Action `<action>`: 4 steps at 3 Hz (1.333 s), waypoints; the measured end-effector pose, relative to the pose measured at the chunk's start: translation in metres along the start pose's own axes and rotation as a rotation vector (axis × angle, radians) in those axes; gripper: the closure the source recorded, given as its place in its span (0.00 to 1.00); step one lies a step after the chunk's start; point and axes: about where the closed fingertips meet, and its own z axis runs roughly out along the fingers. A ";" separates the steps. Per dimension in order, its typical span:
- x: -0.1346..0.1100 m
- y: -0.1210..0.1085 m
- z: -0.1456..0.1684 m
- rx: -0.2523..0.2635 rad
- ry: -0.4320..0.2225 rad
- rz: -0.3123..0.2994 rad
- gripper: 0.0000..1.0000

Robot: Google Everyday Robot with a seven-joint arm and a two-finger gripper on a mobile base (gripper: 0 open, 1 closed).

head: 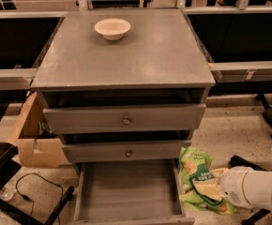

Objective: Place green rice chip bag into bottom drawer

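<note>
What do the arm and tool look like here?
The arm is a smooth, white, rounded cylinder at lower right, with a greyish band near its end. The tool, pale cream, sits against the green rice chip bag beside the bottom drawer. No cables or markings show.

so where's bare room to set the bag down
The bottom drawer floor is all bare between its side walls. The cabinet top is free in front of the bowl. Crowded just outside the drawer's right wall, where the gripper holds the chip bag.
</note>
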 end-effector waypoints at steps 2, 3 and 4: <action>-0.003 0.002 0.006 -0.008 -0.001 -0.006 1.00; -0.007 0.006 0.070 -0.053 0.010 -0.032 1.00; 0.012 0.016 0.166 -0.112 0.038 -0.010 1.00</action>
